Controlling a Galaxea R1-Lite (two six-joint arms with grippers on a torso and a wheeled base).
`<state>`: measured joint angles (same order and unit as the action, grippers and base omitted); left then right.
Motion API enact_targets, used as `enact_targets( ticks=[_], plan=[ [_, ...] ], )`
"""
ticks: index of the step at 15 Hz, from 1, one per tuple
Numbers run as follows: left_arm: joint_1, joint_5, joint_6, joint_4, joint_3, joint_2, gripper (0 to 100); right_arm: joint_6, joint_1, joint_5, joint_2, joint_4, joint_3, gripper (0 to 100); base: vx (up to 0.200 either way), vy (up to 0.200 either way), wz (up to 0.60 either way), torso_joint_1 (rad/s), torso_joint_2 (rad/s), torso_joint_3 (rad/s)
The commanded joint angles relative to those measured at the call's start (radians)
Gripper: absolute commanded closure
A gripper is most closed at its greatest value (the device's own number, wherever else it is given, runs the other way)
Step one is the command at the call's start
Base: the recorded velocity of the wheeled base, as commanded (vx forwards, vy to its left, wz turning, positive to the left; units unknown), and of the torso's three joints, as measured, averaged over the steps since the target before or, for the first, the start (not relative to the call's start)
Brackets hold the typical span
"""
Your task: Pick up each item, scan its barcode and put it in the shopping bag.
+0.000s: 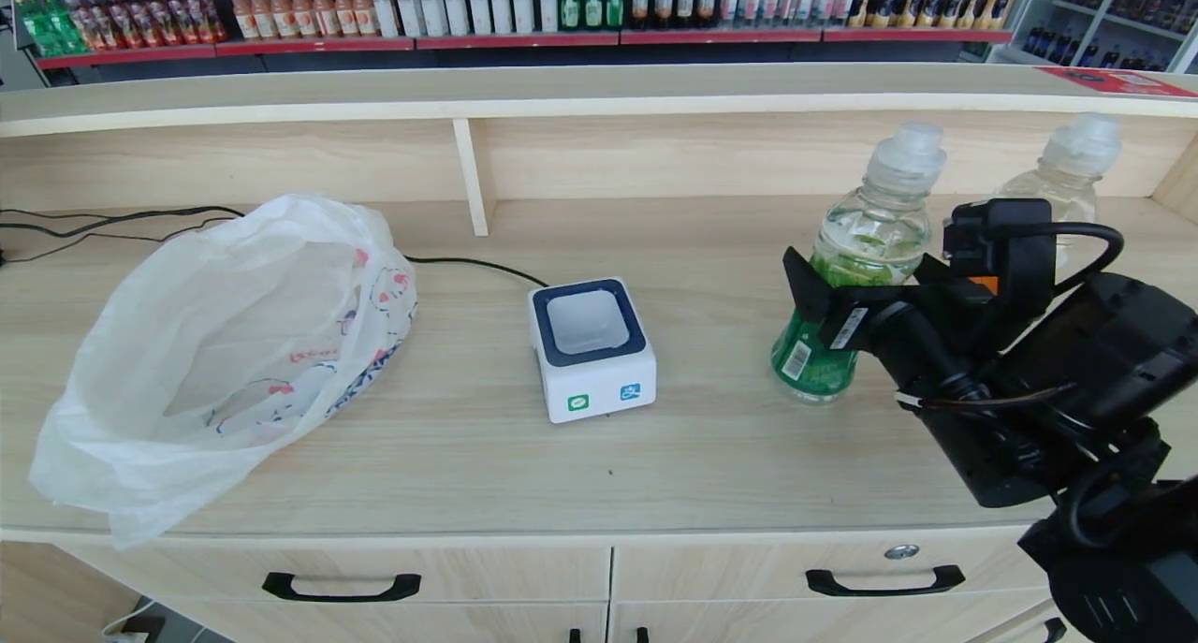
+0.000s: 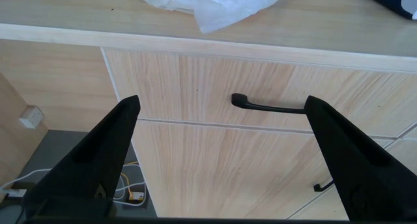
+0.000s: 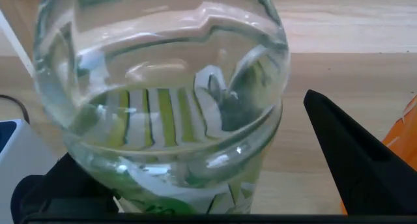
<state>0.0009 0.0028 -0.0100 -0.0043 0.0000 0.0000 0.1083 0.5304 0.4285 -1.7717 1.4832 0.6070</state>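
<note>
A clear bottle with a green label [image 1: 866, 226] stands upright on the right part of the wooden counter [image 1: 487, 456]. My right gripper [image 1: 866, 283] is open, one finger on each side of the bottle's lower half. In the right wrist view the bottle [image 3: 163, 87] sits between the fingers [image 3: 352, 159], with a gap on one side. A second clear bottle [image 1: 1076, 170] stands behind, at the far right. The white scanner box [image 1: 591, 348] is mid-counter. The white shopping bag [image 1: 234, 343] lies open at the left. My left gripper [image 2: 221, 107] is open in front of the drawers, below the counter edge.
A black cable [image 1: 477, 264] runs behind the scanner and the bag. A raised shelf with a divider [image 1: 473, 175] backs the counter. Drawers with black handles [image 2: 267, 107] sit under it. The bag's edge [image 2: 208, 2] overhangs the counter front.
</note>
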Motion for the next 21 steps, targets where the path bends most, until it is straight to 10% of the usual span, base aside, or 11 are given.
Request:
enact_targets(
  ticks=[1, 13, 14, 21],
  plan=[
    [-0.001, 0.000, -0.001, 0.000, 0.000, 0.000, 0, 0.001, -0.001, 0.001, -0.020, 0.000, 0.008, 0, 0.000, 0.000, 0.00, 0.000, 0.00, 0.000],
    [-0.001, 0.000, -0.001, 0.000, 0.000, 0.000, 0, 0.004, -0.053, 0.001, -0.014, 0.011, 0.013, 0, 0.000, 0.000, 0.00, 0.000, 0.00, 0.000],
    [-0.001, 0.000, -0.001, 0.000, 0.000, 0.000, 0, 0.004, -0.053, 0.001, -0.012, 0.011, 0.014, 100, 0.000, 0.000, 0.00, 0.000, 0.00, 0.000],
    [-0.001, 0.000, -0.001, 0.000, 0.000, 0.000, 0, 0.004, -0.053, -0.002, 0.024, 0.023, -0.001, 100, 0.000, 0.000, 0.00, 0.000, 0.00, 0.000]
  ],
)
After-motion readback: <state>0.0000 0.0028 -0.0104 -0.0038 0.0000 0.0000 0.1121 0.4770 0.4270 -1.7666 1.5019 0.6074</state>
